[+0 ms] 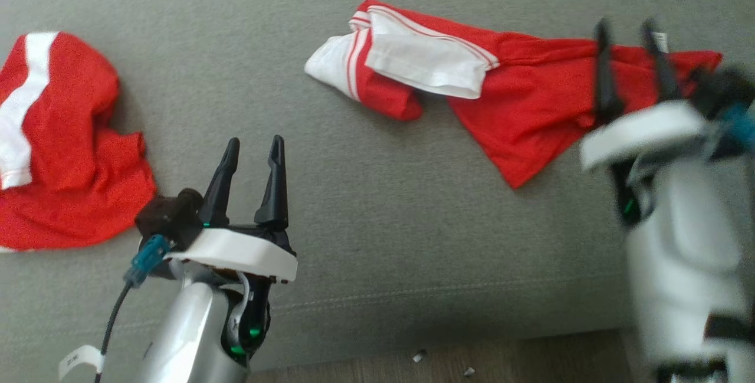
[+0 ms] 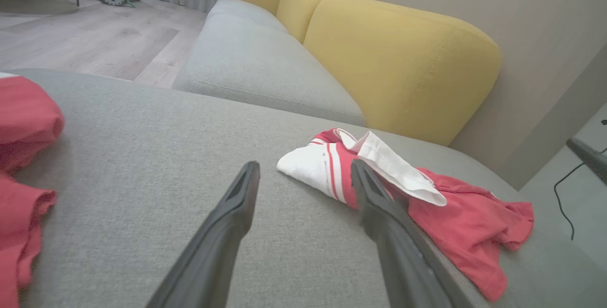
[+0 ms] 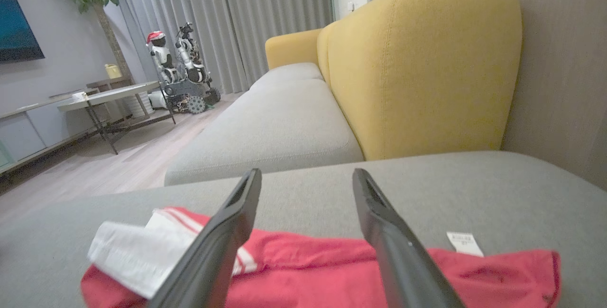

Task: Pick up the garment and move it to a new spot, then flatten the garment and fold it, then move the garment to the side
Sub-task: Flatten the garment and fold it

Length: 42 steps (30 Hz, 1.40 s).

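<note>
- My right fingers [image 1: 604, 76] stand wide apart, holding nothing, over the red end of the garment [image 1: 519, 105].
- The garment lies crumpled on the grey sofa cushion [image 1: 377, 223].
- My left fingers [image 1: 274, 176] are wide and empty, over bare cushion beside a second red garment [image 1: 65, 153].
</note>
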Tool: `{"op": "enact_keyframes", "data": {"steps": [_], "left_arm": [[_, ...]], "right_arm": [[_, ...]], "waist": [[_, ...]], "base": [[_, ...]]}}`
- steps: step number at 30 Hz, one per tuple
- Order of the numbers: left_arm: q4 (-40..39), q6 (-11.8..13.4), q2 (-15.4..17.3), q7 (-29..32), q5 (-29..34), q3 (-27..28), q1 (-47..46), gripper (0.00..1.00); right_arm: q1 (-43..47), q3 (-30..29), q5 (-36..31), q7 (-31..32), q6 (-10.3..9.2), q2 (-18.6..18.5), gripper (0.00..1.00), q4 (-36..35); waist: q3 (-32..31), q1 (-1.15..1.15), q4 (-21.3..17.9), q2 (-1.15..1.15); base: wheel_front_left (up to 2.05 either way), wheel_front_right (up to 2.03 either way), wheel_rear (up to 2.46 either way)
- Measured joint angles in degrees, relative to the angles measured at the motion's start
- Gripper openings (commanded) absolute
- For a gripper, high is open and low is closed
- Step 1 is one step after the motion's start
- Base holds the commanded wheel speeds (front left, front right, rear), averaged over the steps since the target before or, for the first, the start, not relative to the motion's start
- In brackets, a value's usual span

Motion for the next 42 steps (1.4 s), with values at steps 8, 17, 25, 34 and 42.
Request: {"op": "enact_keyframes", "data": {"steps": [8,17,25,34,42], "left_arm": [[-0.59,0.09,0.00,0.00,-0.58,0.86,-0.08,1.00],[0.16,-0.07,0.00,0.00,-0.57,0.86,-3.05,1.00],[5.67,-0.48,-0.04,-0.01,-1.26,0.12,-8.28,1.00],[16.99,0.00,-0.24,0.00,-2.57,-1.27,-18.80,1.00],[23.91,-0.05,-0.26,0.51,-5.38,-2.48,-25.34,1.00]], "right_arm": [[14.85,7.32,3.00,0.97,0.00,1.41,1.00,-12.40],[15.88,8.34,2.41,4.14,0.00,1.57,1.00,-18.59],[16.22,9.47,2.45,5.25,0.00,2.11,1.00,-20.62],[16.21,10.54,4.04,4.86,0.00,2.21,1.00,-21.24],[16.05,11.26,5.57,3.78,0.00,2.26,1.00,-20.95]], "waist": [[0.49,0.00,-3.01,0.00],[2.04,0.00,-5.79,0.00],[4.37,0.00,-8.68,0.00],[6.59,0.00,-11.94,0.00],[7.62,0.00,-13.71,0.00]], "base": [[0.00,0.00,0.00],[0.00,0.00,0.00],[0.00,0.00,0.00],[0.00,0.00,0.00],[0.00,0.00,0.00]]}}
